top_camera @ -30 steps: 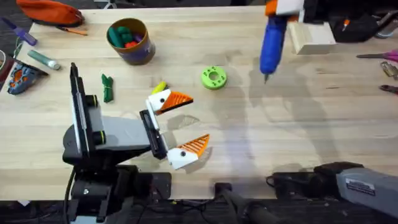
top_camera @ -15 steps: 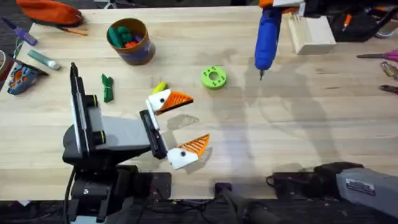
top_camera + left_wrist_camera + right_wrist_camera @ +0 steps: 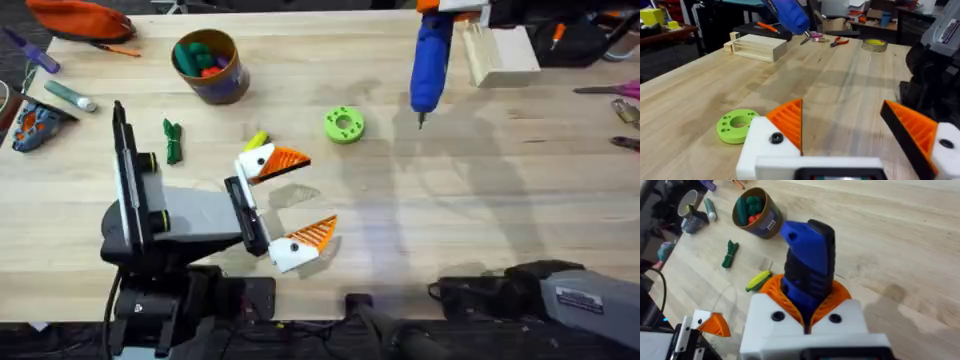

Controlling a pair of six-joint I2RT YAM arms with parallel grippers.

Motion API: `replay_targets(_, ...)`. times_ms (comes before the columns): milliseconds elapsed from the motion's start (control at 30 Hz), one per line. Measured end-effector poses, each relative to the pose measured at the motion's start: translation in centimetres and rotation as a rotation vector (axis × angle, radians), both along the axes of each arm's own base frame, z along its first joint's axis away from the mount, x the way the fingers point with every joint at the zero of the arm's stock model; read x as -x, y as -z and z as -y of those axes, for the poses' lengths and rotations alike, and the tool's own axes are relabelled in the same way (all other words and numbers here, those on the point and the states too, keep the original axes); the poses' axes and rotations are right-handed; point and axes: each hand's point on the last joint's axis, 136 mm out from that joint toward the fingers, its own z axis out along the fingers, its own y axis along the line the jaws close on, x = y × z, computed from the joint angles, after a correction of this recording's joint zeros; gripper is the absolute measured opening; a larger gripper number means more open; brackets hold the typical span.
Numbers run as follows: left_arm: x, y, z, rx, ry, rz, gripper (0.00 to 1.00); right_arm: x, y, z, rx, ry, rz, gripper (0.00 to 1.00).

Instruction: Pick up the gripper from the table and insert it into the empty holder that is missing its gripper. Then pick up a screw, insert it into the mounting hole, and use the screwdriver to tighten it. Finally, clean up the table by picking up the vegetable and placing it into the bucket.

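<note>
A: Where is the blue pen-shaped electric screwdriver (image 3: pixel 433 60) sitting right now?

B: It is hanging above the far side of the pale wooden table (image 3: pixel 480 200), thin silver tip pointing down. The right gripper (image 3: pixel 807 307) is clenching it between white fingers with orange ribbed pads (image 3: pixel 840 294), at the far edge of the overhead view.

A: And the left gripper (image 3: pixel 290 200)?

B: It is lying low over the near left part of the table with its jaws spread apart and nothing between them. Each white angular plastic finger mount (image 3: pixel 255 163) is carrying an orange ribbed wedge-shaped finger (image 3: pixel 288 158); a dark screw head (image 3: pixel 776 138) is showing on one mount in the left wrist view.

A: What is lying around it?

B: A flat bright-green round disc with holes (image 3: pixel 344 124) is lying beyond the open jaws, between them and the screwdriver. A small yellow-and-green toy vegetable (image 3: pixel 256 140) is sitting just beside the farther finger, and a dark green toy piece (image 3: pixel 173 140) is lying further left.

A: The cup?

B: The small round tan-gold bucket with a purple band and brown rim (image 3: pixel 208 66) is standing upright at the far left, holding colourful toy pieces. A pale wooden block (image 3: pixel 500 55) is resting near the screwdriver.
</note>
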Motion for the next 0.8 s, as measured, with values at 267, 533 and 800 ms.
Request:
replay_targets(267,0.0,0.0,0.0,0.000,0.000,0.000,0.217,0.0,0.0,0.0,0.000,0.000,0.000,0.024)
replay_targets(533,0.0,0.0,0.0,-0.002,0.000,0.006,0.011,-0.2,-0.5,-0.3,-0.012,-0.016,0.026,0.024)
replay_targets(800,0.0,0.0,0.0,-0.002,0.000,0.006,0.009,-0.5,-4.7,-2.5,-0.102,-0.164,0.219,0.024)
